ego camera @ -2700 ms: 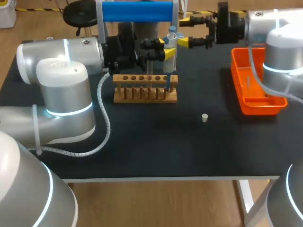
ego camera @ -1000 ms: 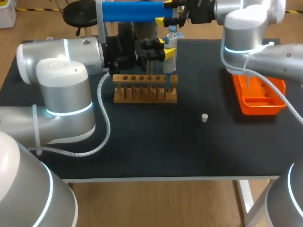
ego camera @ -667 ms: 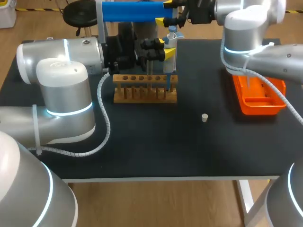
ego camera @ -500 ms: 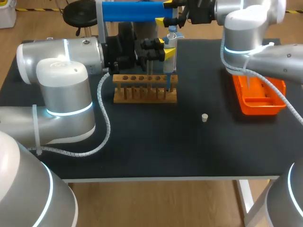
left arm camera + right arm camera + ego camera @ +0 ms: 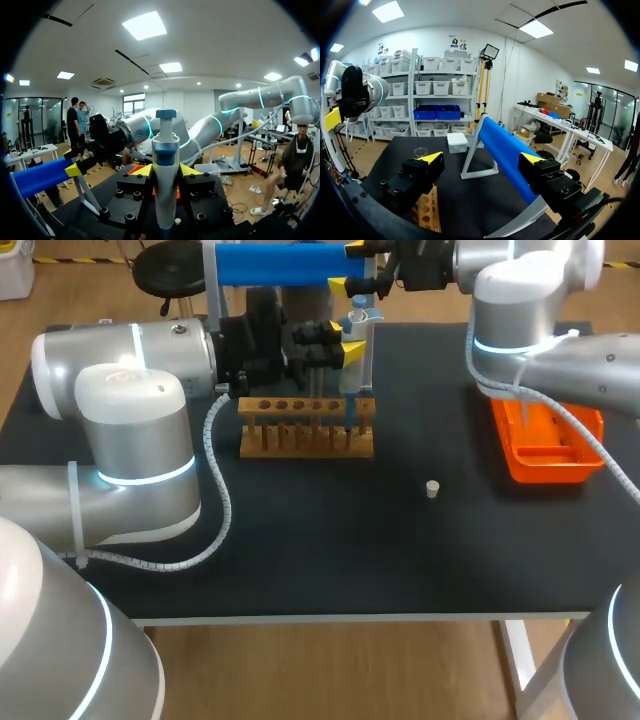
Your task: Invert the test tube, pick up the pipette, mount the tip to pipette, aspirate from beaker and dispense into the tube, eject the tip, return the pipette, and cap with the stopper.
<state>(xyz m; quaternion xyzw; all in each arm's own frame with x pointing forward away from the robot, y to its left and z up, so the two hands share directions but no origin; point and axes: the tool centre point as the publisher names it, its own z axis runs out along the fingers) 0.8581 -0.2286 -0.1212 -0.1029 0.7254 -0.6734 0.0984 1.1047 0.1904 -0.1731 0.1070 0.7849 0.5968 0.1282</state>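
My left gripper [image 5: 345, 340] is pinching the pipette [image 5: 361, 318], one yellow tip on either side of its body. In the left wrist view the pipette [image 5: 165, 165] stands upright in the gripper [image 5: 165, 172], its blue-capped plunger end on top. From the head view its lower end points down over the right end of the wooden rack [image 5: 305, 427], right at the last hole. I cannot tell whether it is inside the hole or whether a test tube sits there.

The rack stands crosswise on the counter [image 5: 300, 540], near the middle of the far edge. The stopper [image 5: 432, 489] lies alone on the bare black surface, nearer the front edge than the rack and to its right, well apart from it. The orange tray [image 5: 545, 445] sits along the right edge of the counter.

My right arm comes in at the far right corner. Its gripper [image 5: 352, 268] hangs at the far edge, above and behind the pipette, pointing toward the left side with its fingers spread and nothing in them. The right wrist view confirms it: that gripper [image 5: 481, 160] holds its yellow tips wide apart. The blue cylinder [image 5: 502, 155] on its white stand runs ahead between them without touching either. In that same view the end of the rack [image 5: 427, 210] shows under the gripper. A low clear vessel [image 5: 420, 150] and a white box [image 5: 456, 142] stand further out on the counter.
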